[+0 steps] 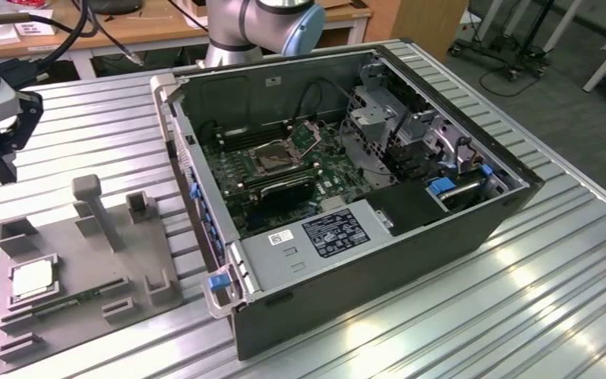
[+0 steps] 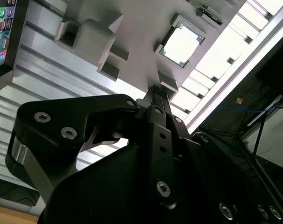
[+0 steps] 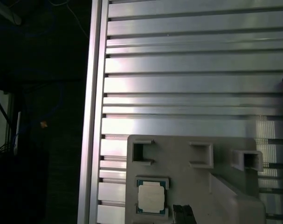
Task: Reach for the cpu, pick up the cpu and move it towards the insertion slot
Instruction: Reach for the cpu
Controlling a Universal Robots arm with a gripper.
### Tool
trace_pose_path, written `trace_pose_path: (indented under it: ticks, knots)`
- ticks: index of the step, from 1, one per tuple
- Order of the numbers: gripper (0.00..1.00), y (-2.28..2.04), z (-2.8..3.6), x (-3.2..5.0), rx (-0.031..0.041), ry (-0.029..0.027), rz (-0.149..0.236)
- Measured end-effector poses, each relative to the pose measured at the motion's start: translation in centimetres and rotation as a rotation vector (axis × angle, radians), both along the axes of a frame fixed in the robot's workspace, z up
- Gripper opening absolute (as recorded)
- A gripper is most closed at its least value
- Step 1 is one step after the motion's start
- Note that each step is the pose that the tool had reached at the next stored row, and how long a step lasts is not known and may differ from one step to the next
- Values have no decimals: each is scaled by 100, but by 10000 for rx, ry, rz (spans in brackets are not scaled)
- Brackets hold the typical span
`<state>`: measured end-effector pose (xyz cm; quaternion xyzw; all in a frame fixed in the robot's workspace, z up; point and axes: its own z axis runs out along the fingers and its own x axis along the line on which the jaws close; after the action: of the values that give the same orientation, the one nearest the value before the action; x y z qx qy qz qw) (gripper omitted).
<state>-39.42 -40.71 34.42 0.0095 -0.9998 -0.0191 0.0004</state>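
A: Nearest, one small square silvery-white cpu lies flat in a recess of the grey plastic holder on the ribbed aluminium worktop, presumably kept square for lifting.

B: And the arm?

A: Its one black gripper hangs above, apart from the cpu, fingers pressed together, empty. Farthest, one metal-framed insertion slot faces up inside the open black computer case.

Silvery metal cpu — matt plastic tray
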Motion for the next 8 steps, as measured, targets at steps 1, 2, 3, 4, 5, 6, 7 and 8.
trace_pose_path:
  ticks: [1,2,3,4,5,6,7,8]
  knots:
    - [11,0,-3,-14,0,0,0]
    - [11,0,-6,-29,0,-1,1]
    - [11,0,-8,-46,0,-1,1]
    - [11,0,-11,-61,1,-1,1]
    - [11,0,-13,-73,0,-1,0]
    - [11,-1,-13,-79,0,0,0]
    - [11,0,-13,-80,0,-1,1]
    - [11,-1,-13,-80,0,-1,2]
